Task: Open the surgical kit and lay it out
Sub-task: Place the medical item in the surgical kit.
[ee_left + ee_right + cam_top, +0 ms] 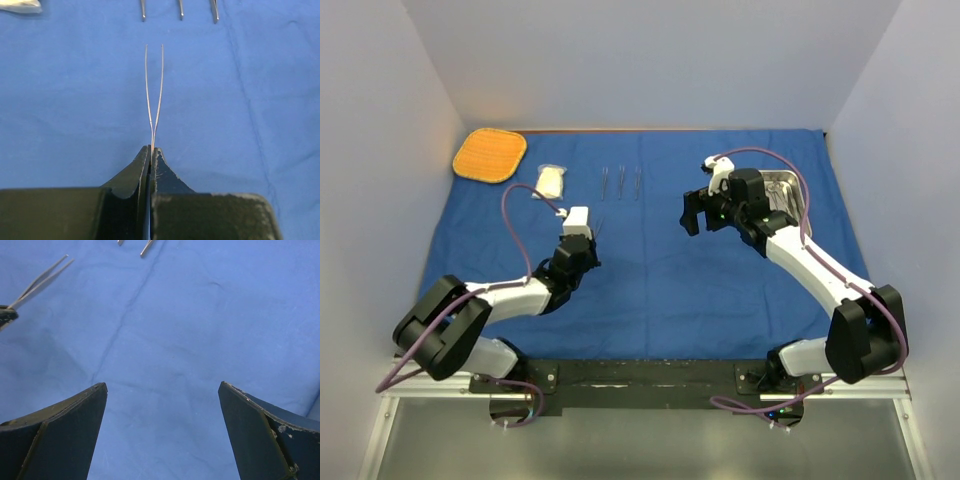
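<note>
The surgical kit's blue cloth wrap [660, 270] lies spread flat over the table. My left gripper [590, 243] [151, 150] is shut on thin metal forceps [154, 90], whose two tines point away over the cloth, left of centre. Three slim metal instruments [621, 181] [180, 9] lie side by side further back. A white gauze pack [550, 181] rests to their left. My right gripper [698, 215] [162, 385] hangs open over bare cloth right of centre, holding nothing. The shiny steel tray [783, 188] sits behind the right arm, partly hidden by it.
An orange rounded-square mat [490, 154] lies at the back left corner, overlapping the cloth's edge. White walls close in the table on three sides. The held forceps [42, 279] show at the upper left of the right wrist view.
</note>
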You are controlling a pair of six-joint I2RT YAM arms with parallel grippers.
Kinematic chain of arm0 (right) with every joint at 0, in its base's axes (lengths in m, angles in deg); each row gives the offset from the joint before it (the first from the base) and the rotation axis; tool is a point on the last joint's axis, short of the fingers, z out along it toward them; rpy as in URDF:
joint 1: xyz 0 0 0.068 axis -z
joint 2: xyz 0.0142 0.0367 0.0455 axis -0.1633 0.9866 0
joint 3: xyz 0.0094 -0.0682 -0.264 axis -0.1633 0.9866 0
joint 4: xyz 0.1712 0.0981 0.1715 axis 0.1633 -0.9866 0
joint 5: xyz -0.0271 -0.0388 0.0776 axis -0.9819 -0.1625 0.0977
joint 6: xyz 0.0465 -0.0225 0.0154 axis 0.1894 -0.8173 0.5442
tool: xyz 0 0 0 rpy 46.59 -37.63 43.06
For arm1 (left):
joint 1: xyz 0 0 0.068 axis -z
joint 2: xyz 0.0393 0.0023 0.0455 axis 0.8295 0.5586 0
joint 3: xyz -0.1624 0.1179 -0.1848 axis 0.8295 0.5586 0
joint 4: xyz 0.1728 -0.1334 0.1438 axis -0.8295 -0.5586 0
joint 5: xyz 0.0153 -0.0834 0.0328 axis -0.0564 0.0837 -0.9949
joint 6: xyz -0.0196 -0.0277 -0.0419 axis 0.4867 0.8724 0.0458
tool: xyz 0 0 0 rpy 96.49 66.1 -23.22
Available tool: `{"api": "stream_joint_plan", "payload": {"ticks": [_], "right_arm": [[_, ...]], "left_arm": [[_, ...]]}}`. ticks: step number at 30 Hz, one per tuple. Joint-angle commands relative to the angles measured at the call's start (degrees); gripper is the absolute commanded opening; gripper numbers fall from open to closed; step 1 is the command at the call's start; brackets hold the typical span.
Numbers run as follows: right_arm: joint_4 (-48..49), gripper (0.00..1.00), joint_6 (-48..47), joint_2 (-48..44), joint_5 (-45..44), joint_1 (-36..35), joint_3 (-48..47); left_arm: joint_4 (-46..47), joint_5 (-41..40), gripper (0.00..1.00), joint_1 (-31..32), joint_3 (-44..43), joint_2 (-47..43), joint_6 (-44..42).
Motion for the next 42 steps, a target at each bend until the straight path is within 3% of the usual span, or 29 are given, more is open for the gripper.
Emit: {"api": "stream_joint_plan", "payload": {"ticks": [1, 21, 25, 42], "right_arm": [[2.28, 0.99, -0.34, -1.22, 0.44, 0.25, 0.37], [2.81, 0.99, -0.96, -0.34, 1.76, 0.42, 0.72], [3.07, 0.99, -0.96, -0.52, 2.11, 0.33, 0.98], [3.77, 0.99, -1.31, -2.28, 1.67, 0.42, 2.92]], "left_arm": [[7.61, -1.83, 0.00, 0.92, -0.19, 2.42, 1.79], [2.79, -6.23, 0.00, 1.80, -3.53, 9.55, 9.25], [-3.01, -5.61, 0.04, 1.89, -5.63, 10.16, 12.33], [-5.40, -3.33, 0.14, 3.03, -8.10, 14.73, 13.74]]}}
